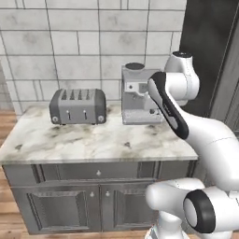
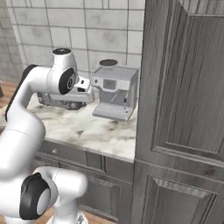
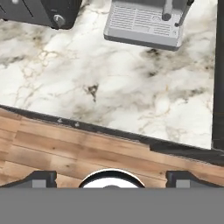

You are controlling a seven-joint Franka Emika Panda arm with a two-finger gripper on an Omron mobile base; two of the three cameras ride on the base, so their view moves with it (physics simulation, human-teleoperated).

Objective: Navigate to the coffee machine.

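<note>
Jaws: in the hand view the two dark tips sit at the bottom edge, one lower left, one lower right, well apart, so the gripper (image 3: 112, 177) stands open. Nothing between the tips, nothing touched; below them lie wood floor (image 3: 65, 148) and the front edge of the marble desk (image 3: 131, 96).

Coffee machine (image 1: 137, 95): one. Left base view puts it at centre, slightly right, standing on the desk against the tiled wall (image 1: 70, 42), its right side partly behind the arm's forearm. Right base view shows it at centre frame, just left of the tall dark-wood cabinet (image 2: 183, 109). In the hand view its drip tray shows at the top, right of centre.

Toaster (image 1: 78, 106): one, four slots, left of centre in the left base view, on the same desk, apart from the coffee machine. In the right base view it is mostly hidden behind the arm's wrist.

Desk: one, with a drawer row and two cupboard doors (image 1: 60, 205) below it, lower left of the left base view.
</note>
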